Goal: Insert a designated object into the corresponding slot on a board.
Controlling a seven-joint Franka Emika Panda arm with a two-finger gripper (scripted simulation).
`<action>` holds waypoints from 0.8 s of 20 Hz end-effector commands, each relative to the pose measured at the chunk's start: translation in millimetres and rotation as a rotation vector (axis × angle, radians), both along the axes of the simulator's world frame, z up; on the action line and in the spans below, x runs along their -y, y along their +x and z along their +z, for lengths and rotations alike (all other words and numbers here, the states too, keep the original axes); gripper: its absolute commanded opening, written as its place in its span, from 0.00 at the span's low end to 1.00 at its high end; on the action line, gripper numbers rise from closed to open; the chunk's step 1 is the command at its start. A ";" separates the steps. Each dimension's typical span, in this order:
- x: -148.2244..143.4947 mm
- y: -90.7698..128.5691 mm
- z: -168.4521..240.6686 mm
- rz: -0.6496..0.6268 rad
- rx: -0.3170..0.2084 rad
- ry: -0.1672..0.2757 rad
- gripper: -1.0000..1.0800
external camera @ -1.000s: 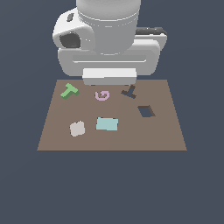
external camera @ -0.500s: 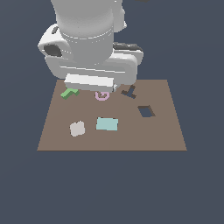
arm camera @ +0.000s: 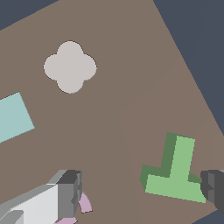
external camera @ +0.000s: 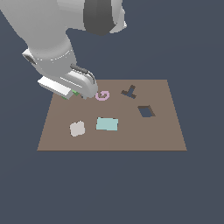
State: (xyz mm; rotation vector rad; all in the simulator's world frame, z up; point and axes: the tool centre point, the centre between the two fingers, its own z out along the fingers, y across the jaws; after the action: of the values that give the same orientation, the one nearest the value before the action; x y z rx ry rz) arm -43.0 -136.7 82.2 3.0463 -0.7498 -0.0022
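The green T-shaped block (arm camera: 175, 173) lies flat on the brown board (arm camera: 131, 87). In the wrist view it sits between my two fingers, close to one dark fingertip (arm camera: 214, 186) and far from the other (arm camera: 68, 190). My gripper (arm camera: 140, 190) is open and holds nothing. In the exterior view the hand (external camera: 72, 83) covers the block, so only a sliver of green (external camera: 76, 92) shows. The dark T-shaped slot (external camera: 129, 92) is at the far side of the board (external camera: 166, 131), to the exterior view's right of the pink G.
A pink G-shaped piece (external camera: 103, 95) lies just beside the gripper and also shows in the wrist view (arm camera: 83, 204). The board also bears a pale teal rectangle (external camera: 107, 124), a pale grey clover shape (external camera: 77, 128) and a dark diamond-shaped hole (external camera: 146, 111).
The arm has swung toward the exterior view's left and come down over the green T. The block was in plain sight before and is now almost covered by the hand.
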 end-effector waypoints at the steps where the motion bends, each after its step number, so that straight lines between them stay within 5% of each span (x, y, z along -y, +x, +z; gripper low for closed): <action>1: 16.9 -10.8 -12.9 -0.076 0.002 0.000 0.96; 16: 39.0 -29.5 -35.3 -0.182 0.002 0.003 0.96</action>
State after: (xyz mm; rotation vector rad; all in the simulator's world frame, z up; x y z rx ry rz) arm -72.2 -175.8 48.8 2.9688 -1.0244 -0.0006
